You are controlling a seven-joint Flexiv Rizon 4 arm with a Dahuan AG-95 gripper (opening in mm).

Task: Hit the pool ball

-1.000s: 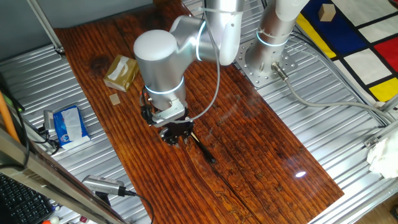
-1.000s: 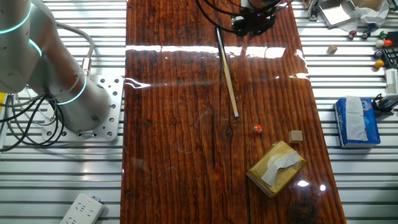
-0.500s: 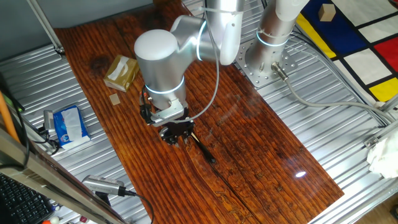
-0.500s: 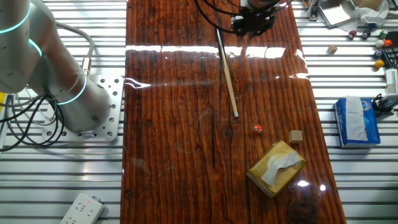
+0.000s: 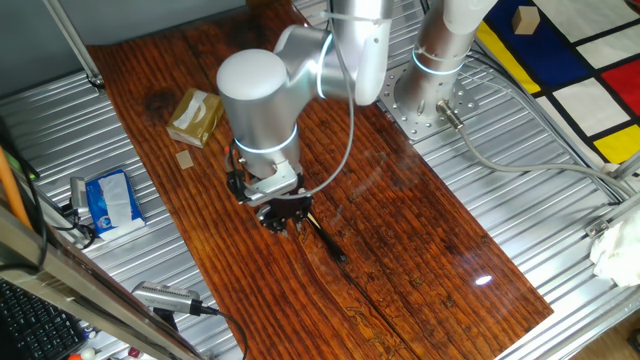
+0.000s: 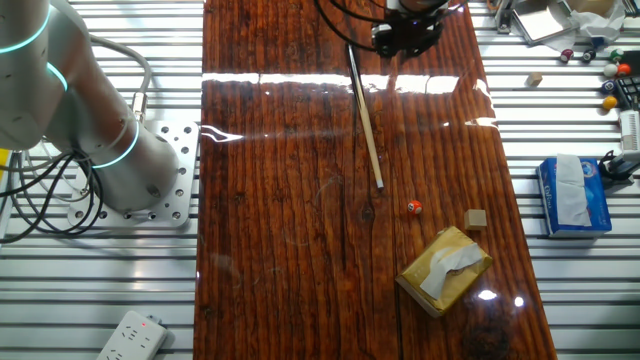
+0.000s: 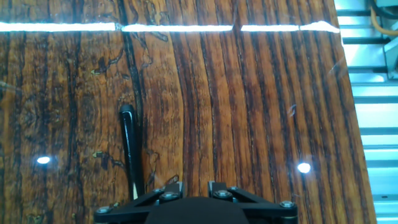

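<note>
The pool ball [image 6: 414,207] is a tiny red-orange sphere on the wooden table, a little beyond the thin end of the cue stick [image 6: 366,120]. The cue lies flat on the boards. My gripper [image 6: 405,35] hovers low just beside the cue's far thick end, not around it. In the hand view the cue's dark butt [image 7: 129,146] lies left of my gripper [image 7: 196,190]; the two fingers stand a little apart with bare wood between them. In the other fixed view my gripper [image 5: 285,213] is next to the cue [image 5: 328,243]; the arm hides the ball there.
A small tan block [image 6: 476,218] and a yellow tissue pack [image 6: 445,268] lie close to the ball. A blue tissue pack [image 6: 573,195] and several small balls [image 6: 610,85] sit off the table's right edge. The robot base [image 6: 120,170] stands on the left.
</note>
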